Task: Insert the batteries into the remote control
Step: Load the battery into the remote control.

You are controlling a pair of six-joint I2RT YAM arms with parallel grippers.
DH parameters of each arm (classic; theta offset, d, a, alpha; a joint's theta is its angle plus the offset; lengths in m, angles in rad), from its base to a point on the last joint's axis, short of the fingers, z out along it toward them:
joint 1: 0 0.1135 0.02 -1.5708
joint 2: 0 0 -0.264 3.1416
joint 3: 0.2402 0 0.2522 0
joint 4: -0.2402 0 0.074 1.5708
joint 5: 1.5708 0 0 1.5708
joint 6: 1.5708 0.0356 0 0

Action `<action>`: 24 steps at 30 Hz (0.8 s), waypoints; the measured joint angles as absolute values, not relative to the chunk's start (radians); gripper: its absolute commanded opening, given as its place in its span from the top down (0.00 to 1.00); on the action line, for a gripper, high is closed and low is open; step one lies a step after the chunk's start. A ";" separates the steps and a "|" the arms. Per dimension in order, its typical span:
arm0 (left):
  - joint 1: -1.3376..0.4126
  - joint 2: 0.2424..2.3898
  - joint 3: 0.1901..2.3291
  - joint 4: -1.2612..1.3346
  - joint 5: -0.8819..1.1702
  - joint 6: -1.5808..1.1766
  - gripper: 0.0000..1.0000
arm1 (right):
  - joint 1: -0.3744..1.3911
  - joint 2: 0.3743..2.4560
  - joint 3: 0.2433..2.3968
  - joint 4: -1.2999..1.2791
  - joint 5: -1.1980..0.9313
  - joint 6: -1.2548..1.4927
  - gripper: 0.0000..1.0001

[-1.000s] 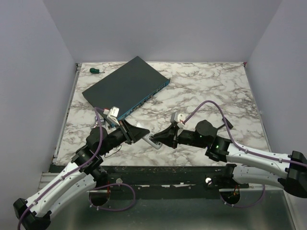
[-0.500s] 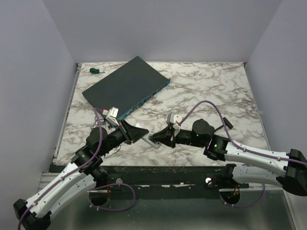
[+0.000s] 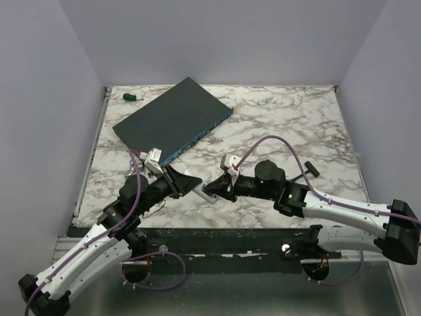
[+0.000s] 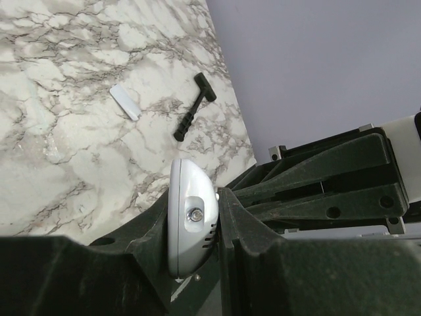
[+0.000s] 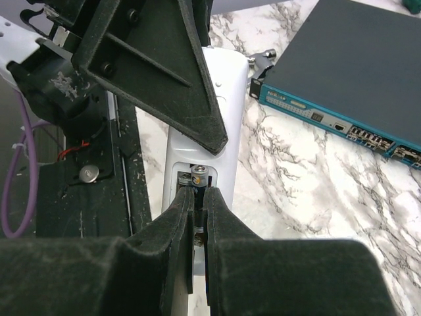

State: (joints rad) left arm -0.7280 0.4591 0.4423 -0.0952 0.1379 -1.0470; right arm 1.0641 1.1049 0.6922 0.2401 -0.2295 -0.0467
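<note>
The left gripper (image 3: 186, 182) is clamped on the remote control (image 5: 230, 99), holding it near the front edge of the desk (image 3: 283, 118), left of centre. The right gripper (image 5: 198, 201) pinches a battery (image 5: 198, 175) at the mouth of the open compartment. This looks like the seating step. Next, the battery probably needs pressing down until it lies flat in its slot, and only then should the right gripper let go.

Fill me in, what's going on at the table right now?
The left hand clamps the small white plastic remote control, whose battery compartment is open. The right hand pinches a slim cylindrical battery with its tip inside that compartment, so loading is under way but not finished. The large flat dark network box lies apart, farther back on the table.
</note>
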 measured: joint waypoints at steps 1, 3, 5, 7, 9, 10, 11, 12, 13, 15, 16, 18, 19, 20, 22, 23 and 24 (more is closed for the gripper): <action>-0.728 0.459 0.442 -0.100 0.135 -1.045 1.00 | 1.065 1.113 0.699 0.232 -0.229 -0.047 0.99; -0.728 0.459 0.442 -0.108 0.129 -1.042 1.00 | 1.065 1.126 0.712 0.215 -0.226 -0.050 0.99; -0.727 0.459 0.440 -0.109 0.124 -1.040 1.00 | 1.065 1.135 0.723 0.200 -0.225 -0.054 0.99; -0.727 0.459 0.436 -0.110 0.123 -1.040 1.00 | 1.065 1.142 0.732 0.184 -0.225 -0.056 0.99; -0.727 0.459 0.434 -0.112 0.123 -1.040 1.00 | 1.065 1.147 0.736 0.176 -0.225 -0.062 0.99; -0.727 0.459 0.434 -0.114 0.123 -1.040 1.00 | 1.065 1.148 0.736 0.174 -0.226 -0.063 0.99; -0.727 0.457 0.433 -0.115 0.123 -1.041 1.00 | 1.066 1.148 0.736 0.171 -0.226 -0.065 0.99; -0.727 0.455 0.433 -0.116 0.123 -1.041 1.00 | 1.066 1.148 0.736 0.171 -0.226 -0.067 0.99; -0.727 0.453 0.433 -0.116 0.123 -1.041 1.00 | 1.066 1.147 0.736 0.171 -0.226 -0.070 0.99; -0.727 0.446 0.433 -0.120 0.121 -1.041 1.00 | 1.066 1.146 0.736 0.171 -0.228 -0.074 0.99; -0.727 0.443 0.433 -0.122 0.120 -1.041 1.00 | 1.066 1.146 0.736 0.171 -0.231 -0.077 0.99; -0.727 0.436 0.433 -0.124 0.119 -1.041 1.00 | 1.067 1.144 0.736 0.171 -0.233 -0.081 0.99; -0.727 0.434 0.433 -0.125 0.119 -1.041 1.00 | 1.067 1.143 0.736 0.170 -0.234 -0.083 0.99; -0.727 0.432 0.433 -0.126 0.117 -1.042 1.00 | 1.067 1.142 0.736 0.169 -0.236 -0.084 0.99; -0.727 0.427 0.433 -0.131 0.115 -1.041 1.00 | 1.067 1.142 0.736 0.163 -0.238 -0.089 0.99; -0.727 0.426 0.433 -0.133 0.115 -1.041 1.00 | 1.068 1.142 0.736 0.159 -0.239 -0.091 0.99; -0.727 0.426 0.433 -0.136 0.114 -1.042 1.00 | 1.068 1.142 0.736 0.154 -0.239 -0.093 0.99</action>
